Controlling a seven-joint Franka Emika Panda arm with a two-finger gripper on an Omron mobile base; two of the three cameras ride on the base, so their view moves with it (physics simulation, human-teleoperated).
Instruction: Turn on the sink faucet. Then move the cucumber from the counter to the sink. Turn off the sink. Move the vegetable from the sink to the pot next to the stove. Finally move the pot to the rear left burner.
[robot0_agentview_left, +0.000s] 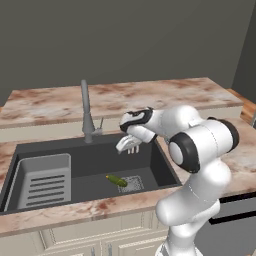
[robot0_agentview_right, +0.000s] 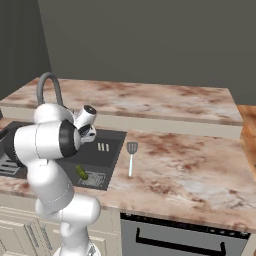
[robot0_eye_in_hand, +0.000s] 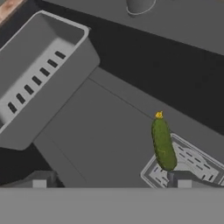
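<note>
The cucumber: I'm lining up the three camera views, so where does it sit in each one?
Left base view: the cucumber lies on the sink floor, lower centre, one end at the drain grate.
Right base view: lower left, beside the arm.
Hand view: right of centre, overlapping the grate.
Shared landmark: the drain grate.

Seen from behind the arm on its left, the left base view looks forward and down across the sink (robot0_agentview_left: 95, 165), the faucet (robot0_agentview_left: 86, 112) rising at the basin's back edge; the right base view looks from the arm's other side, the sink (robot0_agentview_right: 107, 145) at its left and the spatula (robot0_agentview_right: 131, 156) on the counter (robot0_agentview_right: 190, 165) just right of the basin. The hand view looks down close into the sink (robot0_eye_in_hand: 105, 144); all three share the cucumber (robot0_eye_in_hand: 163, 144) lying partly on the drain grate (robot0_eye_in_hand: 197, 164).
</note>
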